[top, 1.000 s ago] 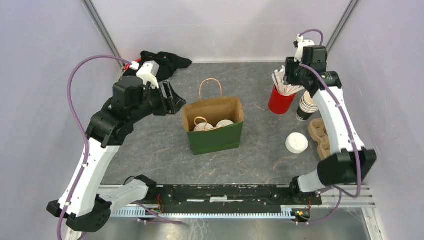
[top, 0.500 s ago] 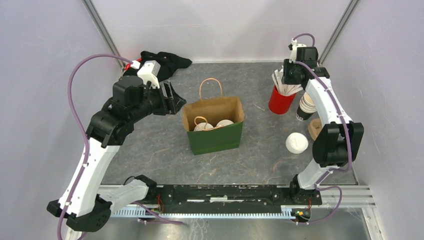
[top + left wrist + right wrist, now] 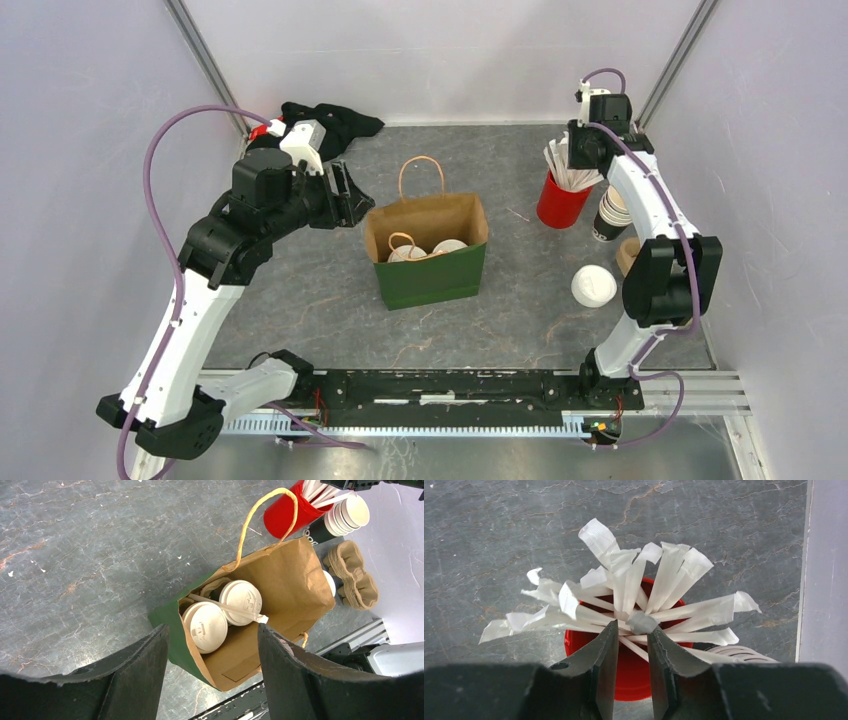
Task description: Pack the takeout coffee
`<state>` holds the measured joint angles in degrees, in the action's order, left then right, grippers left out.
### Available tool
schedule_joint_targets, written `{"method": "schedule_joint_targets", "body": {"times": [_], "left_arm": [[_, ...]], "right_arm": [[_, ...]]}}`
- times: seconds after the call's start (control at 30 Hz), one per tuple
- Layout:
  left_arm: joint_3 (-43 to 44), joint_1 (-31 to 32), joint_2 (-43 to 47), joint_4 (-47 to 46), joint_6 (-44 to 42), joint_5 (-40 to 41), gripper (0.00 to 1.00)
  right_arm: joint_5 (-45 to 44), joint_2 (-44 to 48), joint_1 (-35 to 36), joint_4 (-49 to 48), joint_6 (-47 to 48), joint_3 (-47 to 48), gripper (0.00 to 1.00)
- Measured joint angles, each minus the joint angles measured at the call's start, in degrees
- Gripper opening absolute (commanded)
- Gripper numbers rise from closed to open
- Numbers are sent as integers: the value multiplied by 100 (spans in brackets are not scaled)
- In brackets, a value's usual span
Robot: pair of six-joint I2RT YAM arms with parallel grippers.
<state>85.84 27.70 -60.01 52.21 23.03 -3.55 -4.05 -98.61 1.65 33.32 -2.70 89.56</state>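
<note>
While the paper bag (image 3: 428,250) stands upright and open near the middle of the table (image 3: 300,290), both coffees sit inside it: the left coffee cup (image 3: 206,626) and the right coffee cup (image 3: 241,595) are side by side, touching or nearly so, and only their round white lids show from above. A wrapped straw (image 3: 227,607) lies across the two lids, and one of the bag's paper handles is at the bag's near rim, while the other handle stands up at the far side. The left gripper (image 3: 352,197) hangs in the air just left of the bag's far left corner, its fingers spread wide and holding nothing. The right gripper (image 3: 631,640) is at the far right, directly over the red cup (image 3: 560,205) full of wrapped straws (image 3: 634,595); its fingers stand close together with only a narrow gap, their tips down among the straw tops, and I cannot tell whether they pinch one. Just right of the red cup is a stack of lidless cups (image 3: 612,215), with a cardboard cup carrier (image 3: 352,575) near it and a loose white lid (image 3: 594,286) lying on the table nearer the arms. A black cloth (image 3: 325,122) lies crumpled in the far left corner.
</note>
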Motion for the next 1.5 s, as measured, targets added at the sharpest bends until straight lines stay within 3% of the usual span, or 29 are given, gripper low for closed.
{"method": "schedule_joint_targets", "body": {"times": [0.33,0.6,0.87,1.0,1.23,1.33,1.5], "left_arm": [[0,0,0,0,-2,0,72],[0,0,28,0,-9,0,72],[0,0,116,2,-17,-2,72],[2,0,162,7,-15,-4,72],[2,0,234,168,-15,-11,71],[2,0,306,208,-13,-13,71],[2,0,487,225,-13,-66,72]], "right_arm": [[-103,-175,0,31,157,131,1],[-103,796,0,365,153,181,0],[114,1934,0,979,155,994,0],[933,2793,-7,1121,210,1058,0],[4098,4100,28,31,-378,468,0],[5053,4266,304,-433,-772,72,0],[5657,3869,1174,-315,-846,-140,0]]}}
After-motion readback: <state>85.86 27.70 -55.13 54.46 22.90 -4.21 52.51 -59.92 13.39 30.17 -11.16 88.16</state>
